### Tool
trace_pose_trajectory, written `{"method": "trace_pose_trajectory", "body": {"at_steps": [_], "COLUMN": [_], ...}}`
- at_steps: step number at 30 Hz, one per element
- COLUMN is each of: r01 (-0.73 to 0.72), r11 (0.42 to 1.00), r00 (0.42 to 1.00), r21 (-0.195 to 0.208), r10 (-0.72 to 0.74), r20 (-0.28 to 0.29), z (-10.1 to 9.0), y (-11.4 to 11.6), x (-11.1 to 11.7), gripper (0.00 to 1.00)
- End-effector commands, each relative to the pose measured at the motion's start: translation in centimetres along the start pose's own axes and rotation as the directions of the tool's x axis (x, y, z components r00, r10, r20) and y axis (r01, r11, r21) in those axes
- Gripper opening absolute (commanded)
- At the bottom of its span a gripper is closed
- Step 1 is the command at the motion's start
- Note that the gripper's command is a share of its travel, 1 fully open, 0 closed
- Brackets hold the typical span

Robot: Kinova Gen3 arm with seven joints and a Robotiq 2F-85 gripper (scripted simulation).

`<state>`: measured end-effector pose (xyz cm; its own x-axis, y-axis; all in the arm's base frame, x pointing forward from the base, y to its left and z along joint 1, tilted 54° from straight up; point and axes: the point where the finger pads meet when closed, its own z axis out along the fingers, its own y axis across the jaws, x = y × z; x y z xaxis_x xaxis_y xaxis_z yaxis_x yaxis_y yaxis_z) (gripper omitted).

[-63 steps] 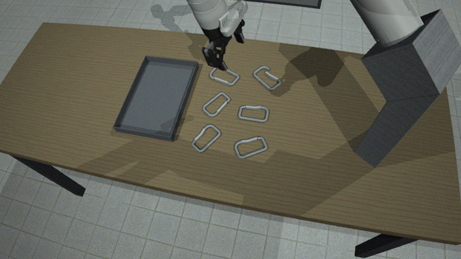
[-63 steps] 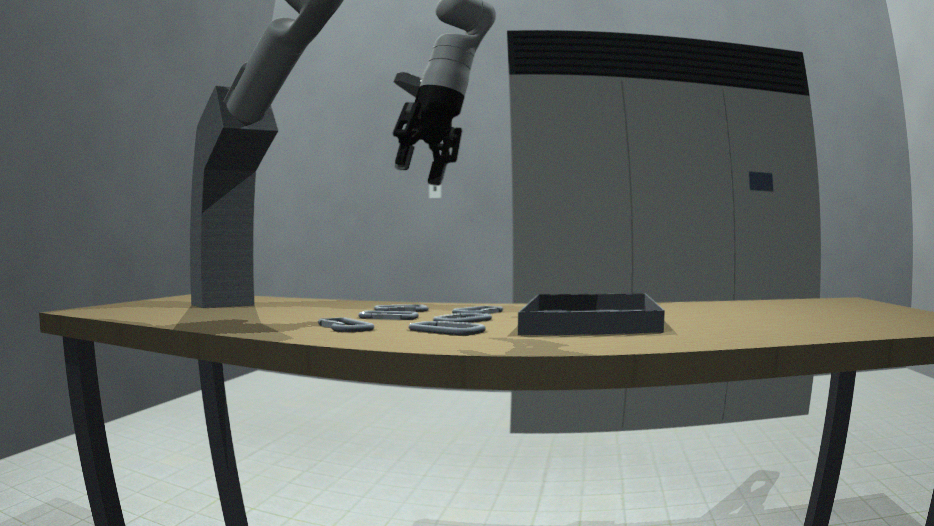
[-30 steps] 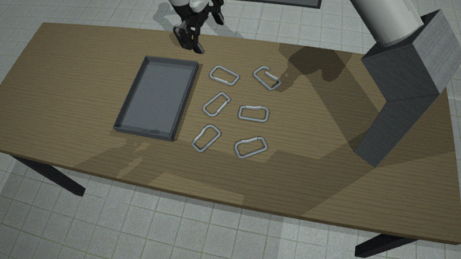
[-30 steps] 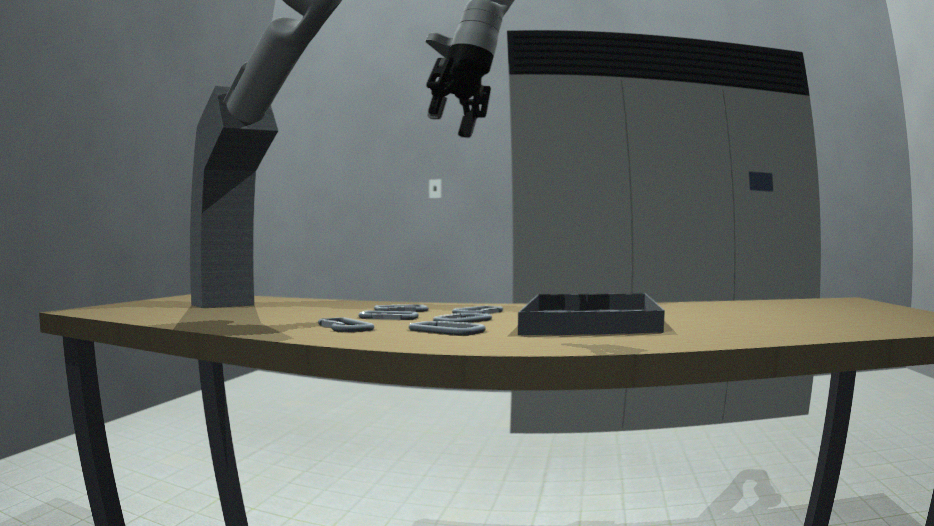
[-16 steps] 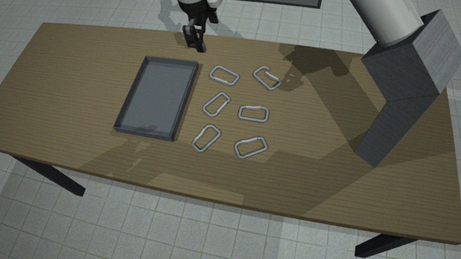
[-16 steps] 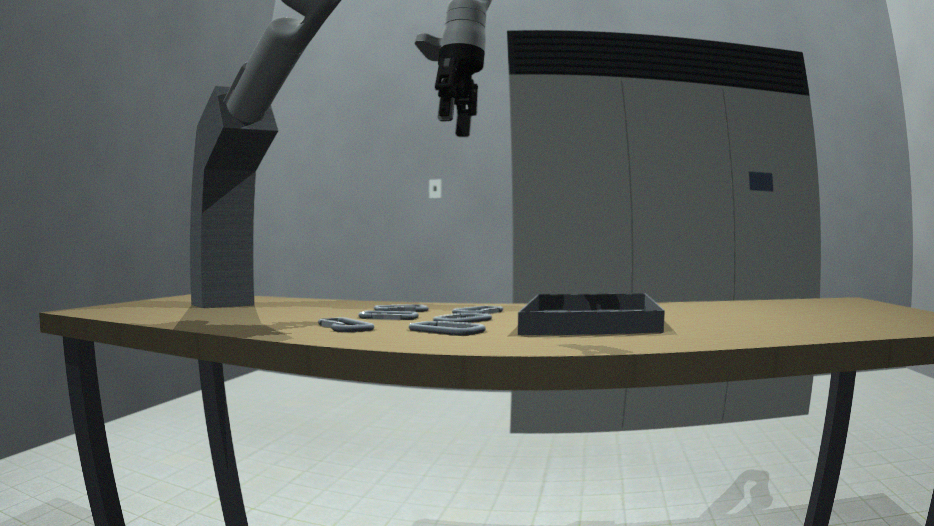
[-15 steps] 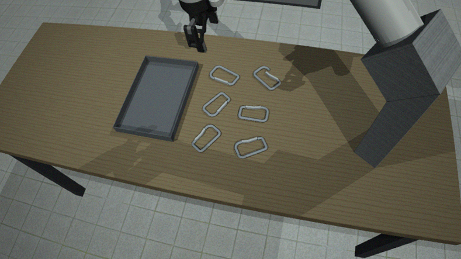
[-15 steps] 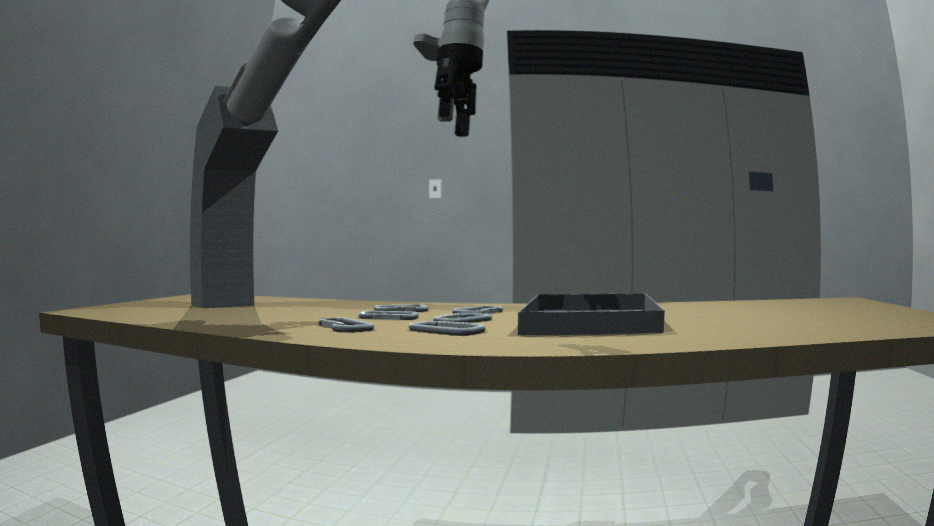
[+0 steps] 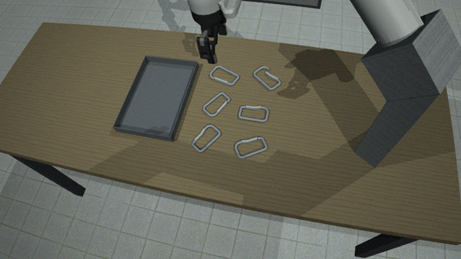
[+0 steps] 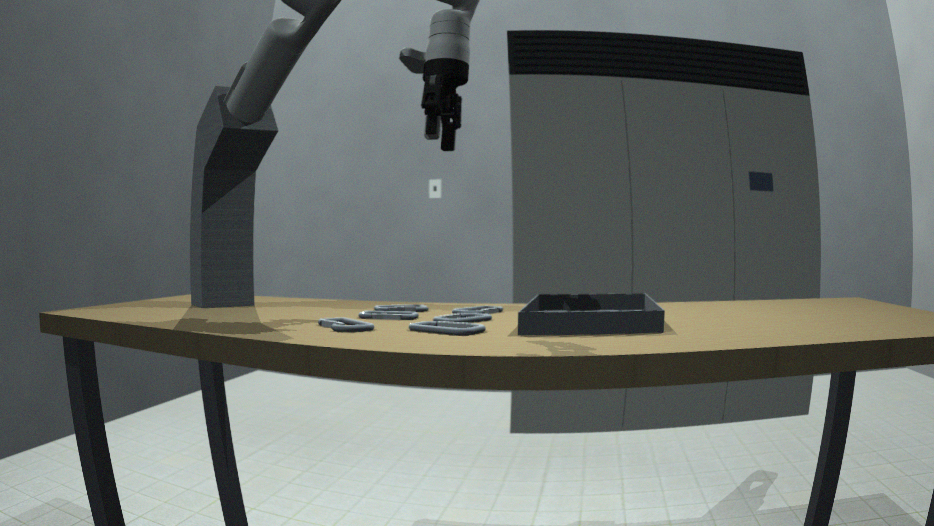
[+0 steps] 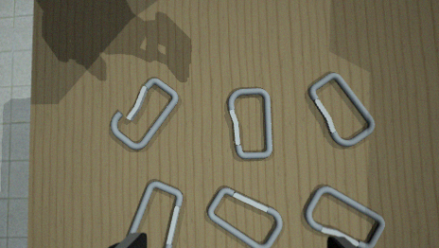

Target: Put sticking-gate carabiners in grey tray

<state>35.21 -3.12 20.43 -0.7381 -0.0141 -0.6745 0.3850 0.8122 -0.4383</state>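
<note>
Open-gate carabiner [image 11: 144,114]: light, rigid, slippery metal; far left, gate swung inward.
Hold: across its straight spine.
Gripper [image 10: 443,133]: spread wide, empty, high above.

top: high overhead, angled down, whole table [image 9: 67,88], far
exterior: low side-on at table-edge height, facing wall
wrist: straight down, high above carabiners [image 11: 250,124]
shared: six carabiners in all; tray [image 9: 134,104] in top and exterior

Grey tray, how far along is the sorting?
Nothing is sorted: the grey tray holds no carabiner, and all six lie on the table beside it. The gripper hangs open high above, holding nothing. One carabiner shows its gate standing open; moving it into the tray is left.
</note>
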Motion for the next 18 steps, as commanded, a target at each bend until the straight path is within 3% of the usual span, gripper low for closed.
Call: {"method": "trace_pose_trajectory", "body": {"at_steps": [1,7,8,18], "r01": [-0.007,-0.007,0.017,0.017], "r11": [1.0,1.0,1.0,1.0], "r00": [1.0,1.0,1.0,1.0], "r21": [-0.013,-0.013,-0.008,-0.008], "r10": [0.007,0.007,-0.017,-0.017], "r20": [0.021,0.021,0.02,0.02], "z": [2.7,2.7,6.9,6.9], "y": [-0.4,-0.4,0.5,0.5], "x": [0.7,0.7,3.3,3.3], "gripper": [1.0,1.0,1.0,1.0]}}
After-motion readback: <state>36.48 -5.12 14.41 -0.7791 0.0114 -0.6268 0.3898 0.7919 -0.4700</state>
